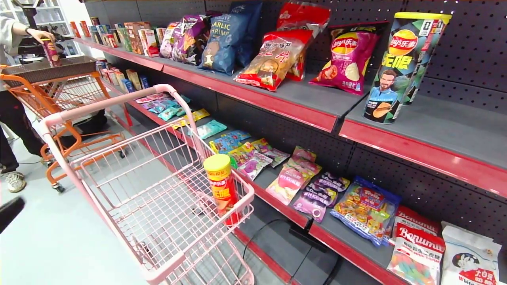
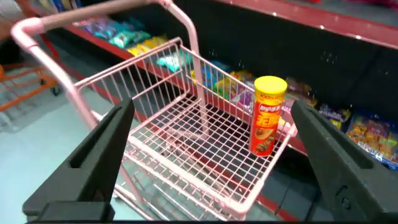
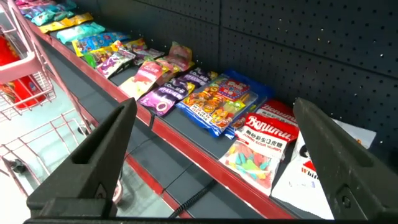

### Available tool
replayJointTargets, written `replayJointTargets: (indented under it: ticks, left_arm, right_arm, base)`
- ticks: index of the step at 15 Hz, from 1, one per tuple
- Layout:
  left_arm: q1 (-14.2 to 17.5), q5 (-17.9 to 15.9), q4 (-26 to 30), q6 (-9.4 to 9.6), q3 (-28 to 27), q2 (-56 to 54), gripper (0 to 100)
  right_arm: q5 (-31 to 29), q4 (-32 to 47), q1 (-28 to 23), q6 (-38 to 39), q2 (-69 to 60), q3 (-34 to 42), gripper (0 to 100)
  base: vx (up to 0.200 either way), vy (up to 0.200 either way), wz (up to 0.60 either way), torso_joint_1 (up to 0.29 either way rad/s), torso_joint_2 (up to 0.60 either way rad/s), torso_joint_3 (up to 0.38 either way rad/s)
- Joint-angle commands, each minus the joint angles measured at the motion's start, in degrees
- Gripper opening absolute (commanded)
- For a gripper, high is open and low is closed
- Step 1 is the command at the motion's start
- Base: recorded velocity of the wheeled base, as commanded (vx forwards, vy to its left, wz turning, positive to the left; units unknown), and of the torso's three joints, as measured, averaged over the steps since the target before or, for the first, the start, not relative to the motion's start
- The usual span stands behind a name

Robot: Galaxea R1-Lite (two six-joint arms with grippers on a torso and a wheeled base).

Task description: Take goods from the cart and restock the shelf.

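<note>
A red chips can with a yellow lid [image 1: 222, 186] stands upright in the near right corner of the pink cart [image 1: 119, 101], close to the shelf. The left wrist view has the same can [image 2: 267, 115] inside the cart basket [image 2: 205, 186]. My left gripper [image 2: 211, 180] points toward the cart from the left, open wide, with nothing between its fingers [image 2: 93, 168]. My right gripper [image 3: 217, 180] is open and bare, held in front of the lower shelf [image 3: 186, 140], where candy bags [image 3: 217, 102] lie. The upper shelf [image 1: 435, 130] has bare grey room right of a tall chips can [image 1: 404, 63].
Snack bags [image 1: 273, 59] line the upper shelf to the left of the tall can. An orange cart [image 1: 59, 91] stands farther left behind the pink one. A black cable [image 1: 277, 237] trails on the floor under the lower shelf [image 1: 348, 233].
</note>
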Motion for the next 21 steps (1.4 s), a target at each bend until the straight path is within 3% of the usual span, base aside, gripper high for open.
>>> replayJointTargets:
  ticks: [1,2,3,7,15,17,21]
  left_arm:
    - [-0.41,-5.25,-14.93,2.27,-7.57,37.46,100]
    - [-0.76,-8.06,-20.99,6.14,-7.93,46.43,100]
    - [-0.85,-9.55,-23.46,7.63,-7.93,50.73,100]
    - [-4.98,-13.86,-28.73,8.07,-10.04,62.86,100]
    - [-14.3,-13.6,-29.17,8.07,-18.74,74.11,100]
    - [-16.58,-12.19,-29.17,7.9,-21.11,76.93,100]
    - [-18.17,-12.1,-29.61,7.81,-23.31,80.97,100]
  right_arm:
    - [0.01,0.0,0.01,-0.07,0.05,0.05,100]
    - [0.01,0.0,0.01,0.02,0.05,-0.04,100]
    - [0.01,0.0,0.01,0.02,0.05,0.05,100]
    - [0.01,0.0,0.01,0.02,0.05,0.05,100]
    - [0.01,0.0,0.01,-0.07,0.05,0.05,100]
    - [0.01,0.0,0.01,-0.07,0.05,0.05,100]
    - [0.01,0.0,0.01,-0.07,0.05,-0.04,100]
  base:
    - [0.0,0.0,0.0,0.0,0.0,0.0]
    - [0.0,0.0,0.0,0.0,0.0,0.0]
    - [0.0,0.0,0.0,0.0,0.0,0.0]
    - [0.0,0.0,0.0,0.0,0.0,0.0]
    - [0.0,0.0,0.0,0.0,0.0,0.0]
    - [0.0,0.0,0.0,0.0,0.0,0.0]
    - [0.0,0.0,0.0,0.0,0.0,0.0]
